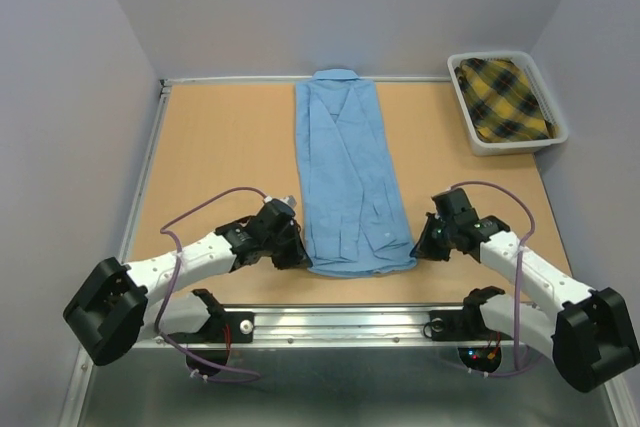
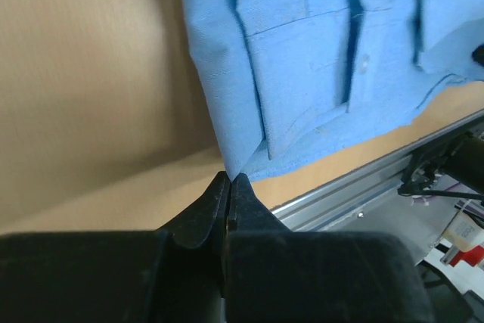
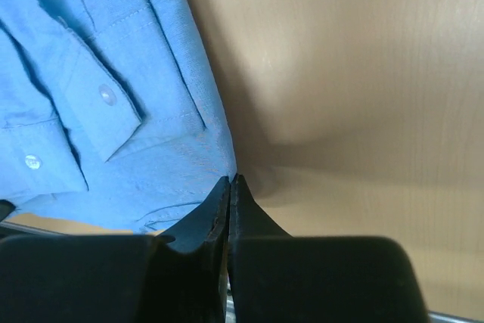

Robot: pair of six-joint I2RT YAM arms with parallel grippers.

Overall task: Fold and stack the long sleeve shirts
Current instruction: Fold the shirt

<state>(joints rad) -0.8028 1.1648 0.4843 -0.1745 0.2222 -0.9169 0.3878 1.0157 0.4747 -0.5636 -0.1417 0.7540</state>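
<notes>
The black left gripper point(image 1: 298, 259) is closed on the near left hem corner of the light blue long sleeve shirt point(image 1: 350, 167). The shirt is laid lengthwise in the middle of the tan wooden table point(image 1: 220, 147), with open surface on both sides. The black right gripper point(image 1: 422, 242) is closed at the shirt's near right edge; a grip cannot be confirmed. In the far right corner, a yellow plaid cloth point(image 1: 505, 97) is kept in a pale plastic bin point(image 1: 507, 148).

- Desk point(image 1: 220, 147): tan, wood-look top with a metal rail point(image 1: 340, 317) along the near edge.
- Light blue shirt point(image 1: 350, 177): lies flat mid-desk, folded lengthwise into a long narrow strip. The collar is at the far edge, and the hem end with buttoned cuffs is just short of the rail.
- Grey bin point(image 1: 520, 145): stands at the far right corner, well apart from the shirt, with yellow-and-dark plaid cloth point(image 1: 505, 97) inside.
</notes>
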